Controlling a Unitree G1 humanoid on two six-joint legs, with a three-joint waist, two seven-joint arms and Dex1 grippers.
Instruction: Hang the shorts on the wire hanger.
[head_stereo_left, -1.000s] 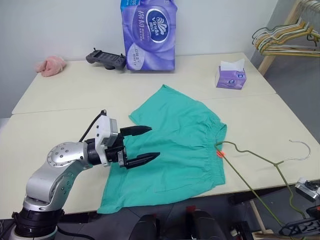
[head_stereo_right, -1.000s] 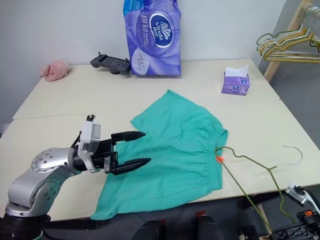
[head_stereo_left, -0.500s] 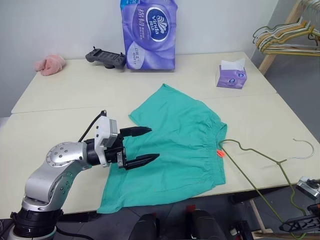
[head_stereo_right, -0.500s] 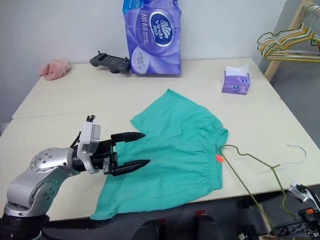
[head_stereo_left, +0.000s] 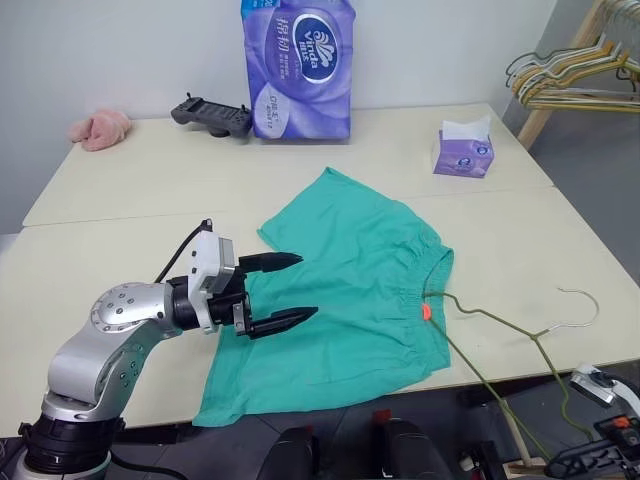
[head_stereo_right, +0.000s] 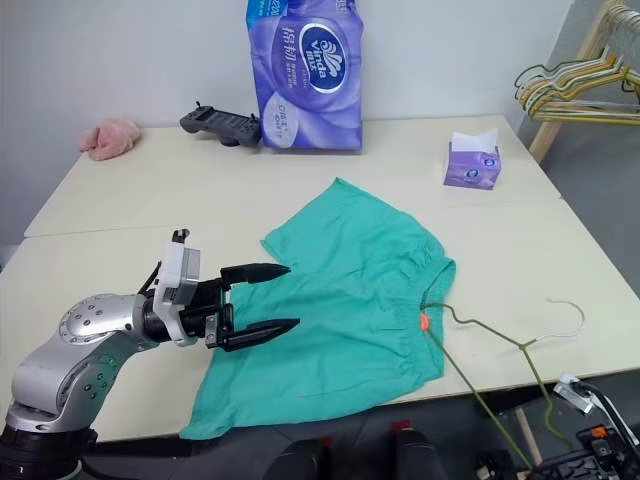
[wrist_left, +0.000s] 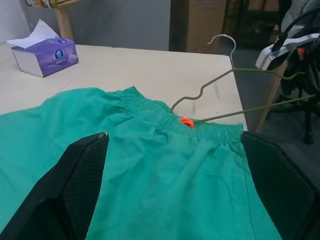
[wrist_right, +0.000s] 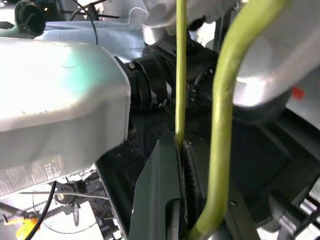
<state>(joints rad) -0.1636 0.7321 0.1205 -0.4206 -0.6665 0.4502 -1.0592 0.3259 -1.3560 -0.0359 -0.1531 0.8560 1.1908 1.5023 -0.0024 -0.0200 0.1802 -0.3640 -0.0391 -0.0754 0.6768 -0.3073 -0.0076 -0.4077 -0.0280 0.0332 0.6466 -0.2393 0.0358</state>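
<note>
Item, threading step: my right gripper (wrist_right: 182, 150) pinched thin olive-green wire hanger (head_stereo_left: 500, 325) at teal-green cloth shorts' (head_stereo_left: 345, 300) waistband; left gripper (head_stereo_left: 290, 290) hovered spread. Next, I judged: lift waistband.

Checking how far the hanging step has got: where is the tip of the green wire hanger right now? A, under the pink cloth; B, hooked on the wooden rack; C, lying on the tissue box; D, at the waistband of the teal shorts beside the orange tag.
D: the wire hanger has its shoulder end at the gathered waistband of the shorts, right beside the orange tag.
</note>
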